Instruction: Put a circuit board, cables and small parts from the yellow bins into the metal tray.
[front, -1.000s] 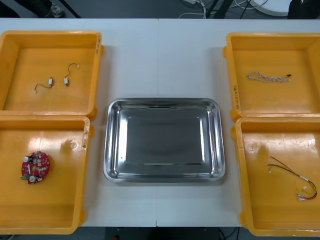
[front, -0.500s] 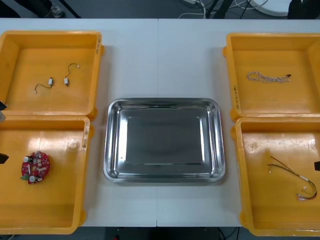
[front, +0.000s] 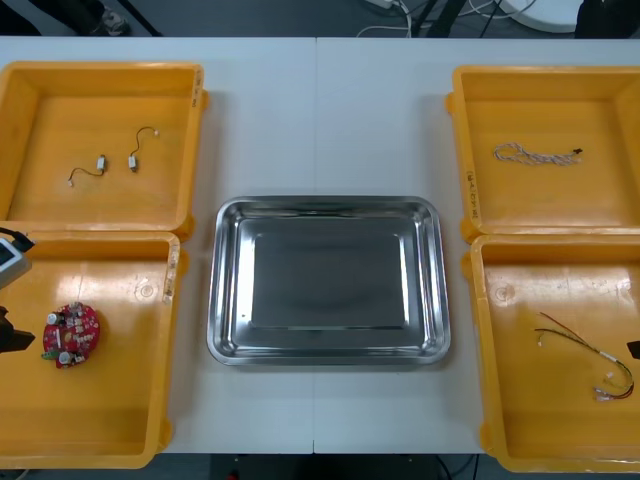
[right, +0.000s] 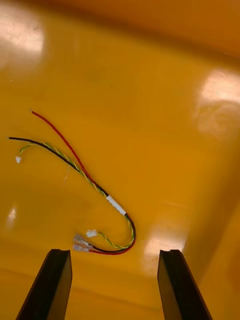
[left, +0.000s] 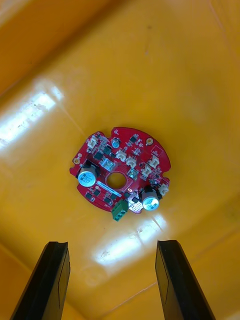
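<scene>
Overhead, a pale counter (front: 320, 120) carries four yellow bins around a steel tray, each kind of item kept in its own bin. The back left bin (front: 195, 120) holds two small parts (front: 118, 163) on short wires, untouched. The front left bin (front: 170, 330) holds a round red board (front: 71, 335), lying flat with its components up, near the bin's middle. The left hand (left: 115, 285) hangs over it, its two black fingers spread wide and holding nothing. The board sits just beyond the gap between them, so the hand looks lined up to drop and close across the disc.

The tray (front: 228, 280) sits in the middle, bare and shiny, likely so that either arm can reach it. Nothing has been delivered.

The back right bin (front: 460, 130) holds a twisted cable (front: 535, 154), stretched out alone. In the front right bin (front: 478, 330) lies a red and yellow cable (right: 90, 185), loosely curved. The right hand (right: 115, 287) hovers above it, fingers apart and empty, with the cable's looped end just ahead of the gap. That bunched end seems the easiest place to pinch.
</scene>
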